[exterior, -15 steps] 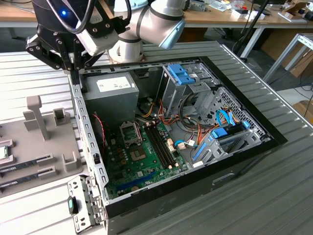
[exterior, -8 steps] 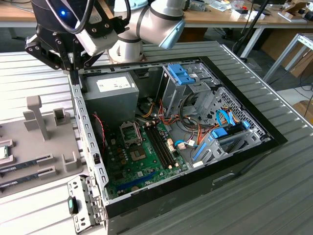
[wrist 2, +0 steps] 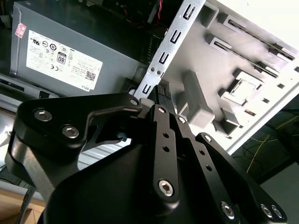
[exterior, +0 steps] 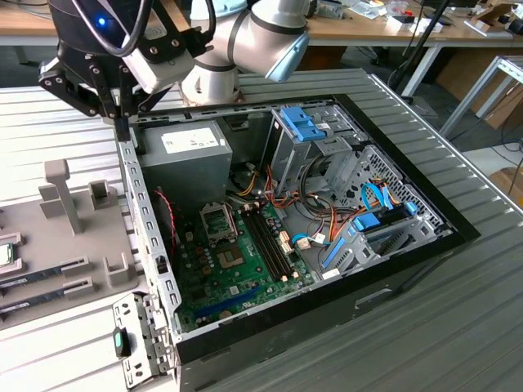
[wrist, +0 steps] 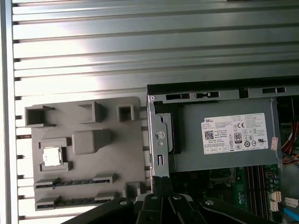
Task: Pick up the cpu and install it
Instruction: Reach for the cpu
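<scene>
While the fingers (exterior: 122,129) hang pressed together and empty over a corner of the computer case (exterior: 152,238), upper left in the exterior view, the cpu (wrist: 51,157) sits in the gray tray (wrist: 93,169), further left and lower.

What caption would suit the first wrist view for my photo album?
Black tool poised by the metal edge of an open computer case, silvery square cpu resting in a grey plastic tray alongside.

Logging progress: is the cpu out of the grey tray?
No, in the first wrist view the cpu lies in its pocket on the grey tray.
</scene>
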`<act>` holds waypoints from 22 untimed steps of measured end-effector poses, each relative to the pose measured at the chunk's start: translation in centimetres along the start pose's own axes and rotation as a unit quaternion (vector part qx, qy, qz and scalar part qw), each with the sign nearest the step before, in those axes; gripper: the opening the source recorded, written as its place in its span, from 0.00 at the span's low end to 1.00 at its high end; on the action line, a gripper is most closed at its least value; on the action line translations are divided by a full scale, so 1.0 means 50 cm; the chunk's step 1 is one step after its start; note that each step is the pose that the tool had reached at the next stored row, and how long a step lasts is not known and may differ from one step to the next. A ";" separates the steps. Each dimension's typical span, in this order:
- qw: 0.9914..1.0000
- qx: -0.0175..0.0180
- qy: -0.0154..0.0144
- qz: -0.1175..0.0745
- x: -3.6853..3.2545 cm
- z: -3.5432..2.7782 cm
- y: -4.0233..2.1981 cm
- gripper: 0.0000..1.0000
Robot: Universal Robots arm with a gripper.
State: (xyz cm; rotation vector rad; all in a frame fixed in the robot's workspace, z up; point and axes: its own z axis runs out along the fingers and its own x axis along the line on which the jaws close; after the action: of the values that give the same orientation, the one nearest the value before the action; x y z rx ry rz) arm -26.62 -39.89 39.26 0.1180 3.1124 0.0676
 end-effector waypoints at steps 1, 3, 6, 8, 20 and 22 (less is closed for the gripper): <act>1.000 0.000 0.000 0.000 0.001 0.000 0.000 0.11; 1.000 0.000 0.000 0.000 0.002 0.000 0.000 0.11; 1.000 0.000 0.000 0.000 0.003 0.000 0.000 0.11; 1.000 0.000 0.000 0.000 0.005 0.000 0.000 0.11; 1.000 0.000 0.000 0.000 0.011 0.000 -0.001 0.11; 1.000 0.000 0.000 0.000 0.012 0.000 -0.001 0.11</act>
State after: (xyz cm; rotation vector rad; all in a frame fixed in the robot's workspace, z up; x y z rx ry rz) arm -27.21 -39.89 39.22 0.1180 3.1125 0.0676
